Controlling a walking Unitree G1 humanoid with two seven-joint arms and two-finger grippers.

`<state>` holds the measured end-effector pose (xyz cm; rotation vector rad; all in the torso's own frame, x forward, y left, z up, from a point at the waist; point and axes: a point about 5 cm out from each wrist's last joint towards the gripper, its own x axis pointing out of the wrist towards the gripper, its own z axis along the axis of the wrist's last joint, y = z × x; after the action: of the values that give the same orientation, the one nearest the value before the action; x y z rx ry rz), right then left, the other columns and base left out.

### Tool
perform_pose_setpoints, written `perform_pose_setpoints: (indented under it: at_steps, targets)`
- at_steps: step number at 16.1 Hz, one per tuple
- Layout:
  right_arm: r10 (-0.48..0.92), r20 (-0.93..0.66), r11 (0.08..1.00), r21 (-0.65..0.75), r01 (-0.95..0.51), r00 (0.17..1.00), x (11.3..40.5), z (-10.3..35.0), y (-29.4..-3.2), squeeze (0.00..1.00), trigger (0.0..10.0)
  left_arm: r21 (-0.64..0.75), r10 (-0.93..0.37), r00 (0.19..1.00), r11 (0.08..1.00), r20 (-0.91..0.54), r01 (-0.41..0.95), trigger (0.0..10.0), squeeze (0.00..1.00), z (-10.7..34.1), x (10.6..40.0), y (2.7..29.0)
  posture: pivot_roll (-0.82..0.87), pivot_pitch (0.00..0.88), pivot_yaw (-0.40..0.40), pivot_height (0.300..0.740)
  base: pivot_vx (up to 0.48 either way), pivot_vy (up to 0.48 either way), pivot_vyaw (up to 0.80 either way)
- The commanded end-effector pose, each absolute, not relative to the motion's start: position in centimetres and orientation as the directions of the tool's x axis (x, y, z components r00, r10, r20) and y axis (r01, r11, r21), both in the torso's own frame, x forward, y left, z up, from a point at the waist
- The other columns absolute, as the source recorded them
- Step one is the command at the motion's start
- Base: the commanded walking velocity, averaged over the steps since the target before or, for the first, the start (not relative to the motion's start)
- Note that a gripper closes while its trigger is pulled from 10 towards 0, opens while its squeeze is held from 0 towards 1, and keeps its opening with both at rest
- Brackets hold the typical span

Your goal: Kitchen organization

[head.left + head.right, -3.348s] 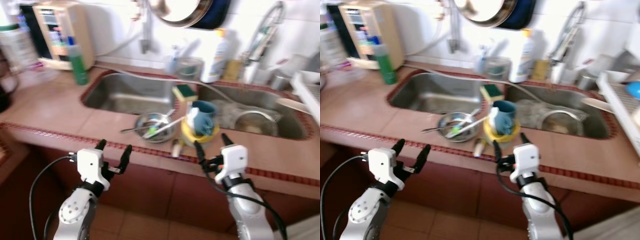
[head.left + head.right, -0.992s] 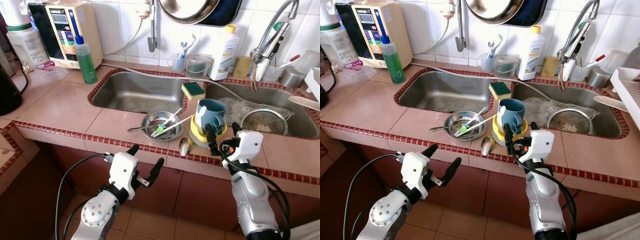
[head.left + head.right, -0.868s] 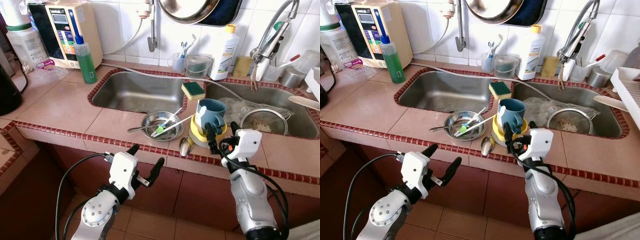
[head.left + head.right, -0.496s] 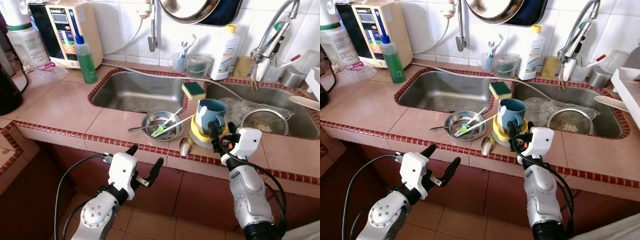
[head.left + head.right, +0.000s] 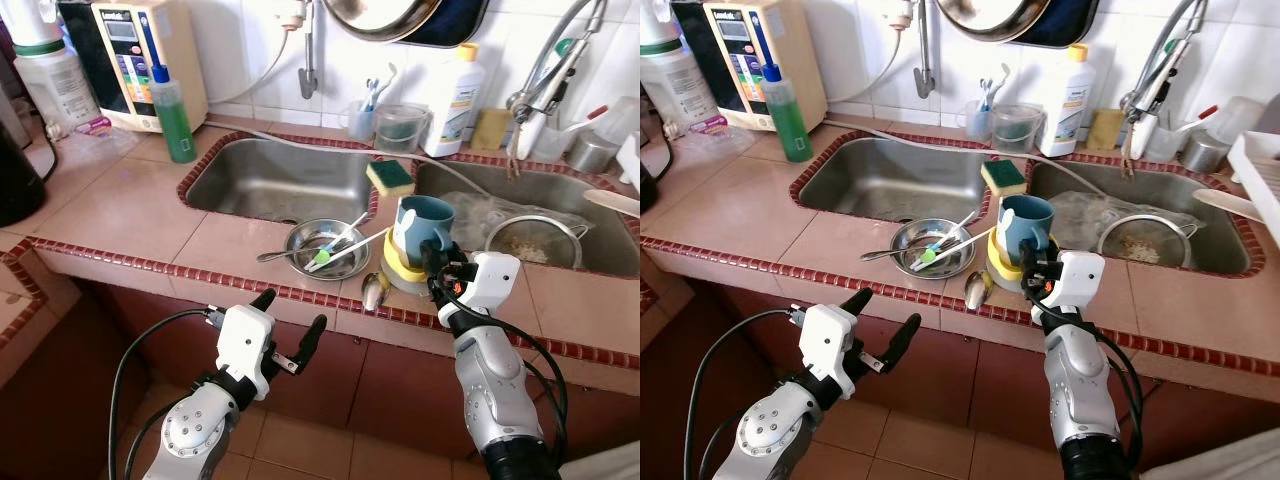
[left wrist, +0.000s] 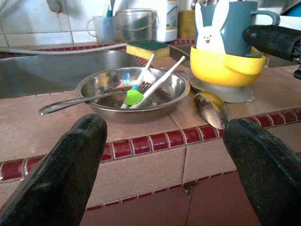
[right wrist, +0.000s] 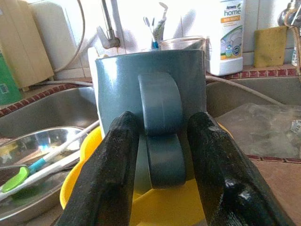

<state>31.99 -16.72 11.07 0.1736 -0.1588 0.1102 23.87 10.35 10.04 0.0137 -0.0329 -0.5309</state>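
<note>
right wrist view showed the right tool [image 7: 160,165] with its fingers either side of the blue mug's [image 7: 150,99] handle, not yet pinched, likely lining up a lift from the yellow bowl [image 5: 408,270] on the bench [image 5: 130,215]. the left tool [image 5: 285,320] hung open just off the front edge.
</note>
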Motion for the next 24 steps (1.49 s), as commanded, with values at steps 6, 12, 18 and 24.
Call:
perform_pose_setpoints:
  at_steps: [6,12,18,24]
  targets:
    - [0.083,0.175,0.981,0.16,-0.111,0.981,32.4,11.4,-17.1,0.0,0.0,0.034,-0.501,0.865,0.866,0.032,0.5,10.0,0.0,10.4,23.8,10.3,-0.09,0.0,0.006,0.74,0.0,0.0,0.0]
    - [0.093,0.192,0.983,0.137,-0.121,0.977,32.4,11.5,-17.0,0.0,0.0,0.032,-0.497,0.867,0.867,0.031,0.497,10.0,0.0,10.3,23.8,10.4,-0.09,0.0,0.006,0.74,0.0,0.0,0.0]
    - [0.104,0.198,0.988,0.092,-0.125,0.975,32.4,11.5,-17.0,0.0,0.0,0.066,-0.564,0.825,0.825,0.02,0.562,10.0,0.0,10.4,22.8,9.9,-0.09,0.0,0.0,0.74,0.0,0.0,0.0]
    - [0.121,0.233,0.987,0.077,-0.143,0.965,32.5,12.0,-16.9,0.0,0.0,0.1,-0.598,0.801,0.798,0.02,0.594,10.0,0.0,10.9,22.7,9.8,-0.09,0.0,0.001,0.74,0.0,0.0,0.0]
